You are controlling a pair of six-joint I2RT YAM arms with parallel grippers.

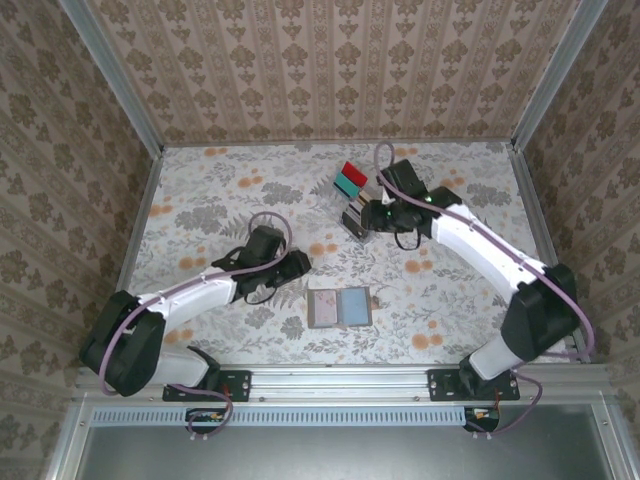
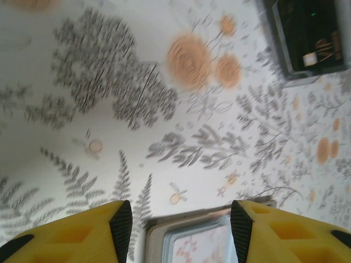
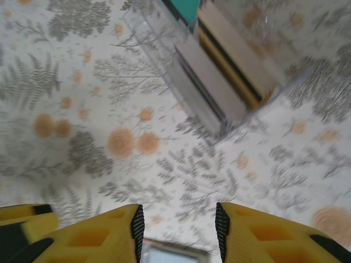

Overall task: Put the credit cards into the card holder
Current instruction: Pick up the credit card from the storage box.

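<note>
The grey-brown card holder [image 1: 322,309] lies unfolded near the table's front middle. A light blue credit card [image 1: 356,306] rests on its right panel. My left gripper [image 1: 298,263] hovers just up-left of it, open and empty. In the left wrist view the card holder's corner [image 2: 153,235] and its pink-patterned left panel sit between the left gripper's [image 2: 181,219] fingers. Red [image 1: 352,171] and teal [image 1: 347,185] credit cards stand in a clear rack [image 1: 350,200]. My right gripper [image 1: 363,216] is at the rack's near end, open and empty. The right wrist view shows the right gripper [image 3: 178,222] and tan [image 3: 236,49] and teal [image 3: 186,8] cards.
The clear slotted rack [image 3: 211,87] stands at the back middle of the floral tablecloth [image 1: 220,200]. Metal posts and wallpapered walls close in the left, right and far sides. A dark boxy object [image 2: 307,38] shows at the left wrist view's top right.
</note>
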